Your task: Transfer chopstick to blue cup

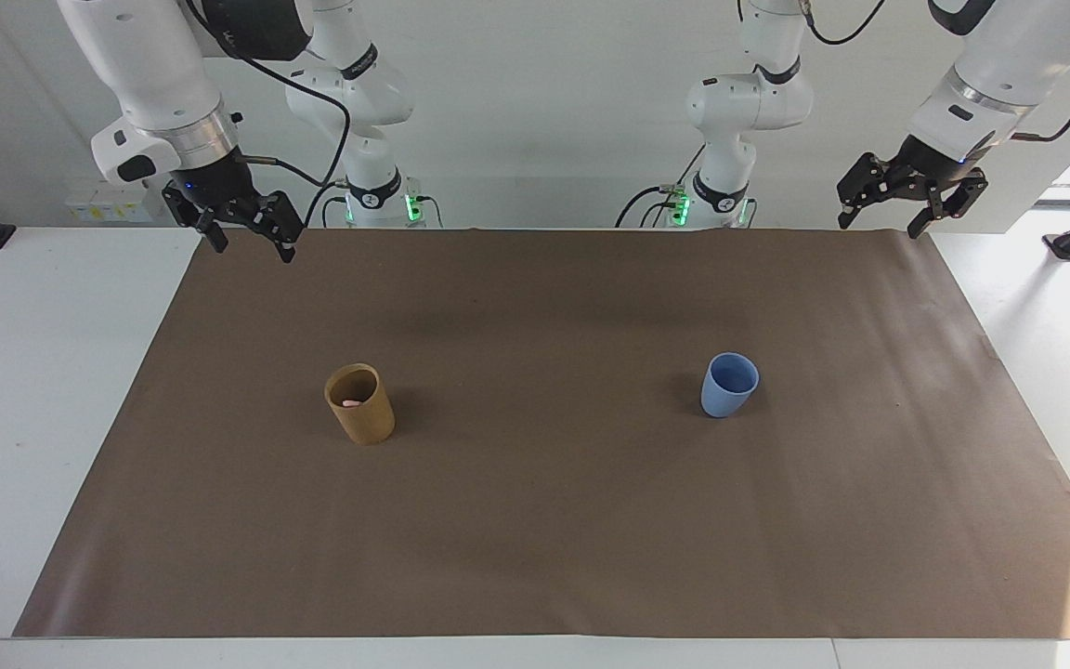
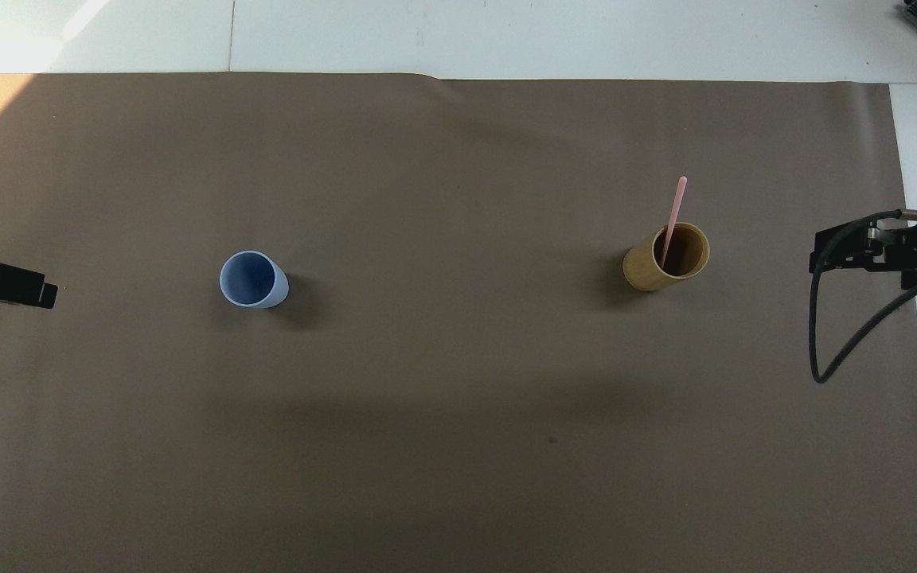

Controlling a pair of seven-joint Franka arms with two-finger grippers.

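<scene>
Presently, nearest the robots' end: right gripper [image 1: 249, 240], raised over the corner of the brown mat [image 1: 535, 557] at the right arm's end of the table, fingers spread, holding nothing. Left gripper [image 1: 879, 219], likewise raised over the mat's corner at the left arm's end, fingers spread, empty; this arm goes first. Farther out, mid-mat: tan-brown cup [image 1: 360, 405], upright, toward the right arm's end; inside it the chopstick [image 2: 673, 221], pale pink, leaning against the rim with its upper part standing clear above the cup. Level with it, toward the left arm's end and well apart: blue cup [image 1: 729, 385], upright, nothing visible inside. Step in hand, by judgement: the very start, no reach yet begun and the chopstick untouched. Next move, by judgement: the left gripper, being on the blue cup's side, must travel out toward the blue cup, come down and close on it without knocking it over. Chopstick lies well apart from both grippers, closer to the right one.
</scene>
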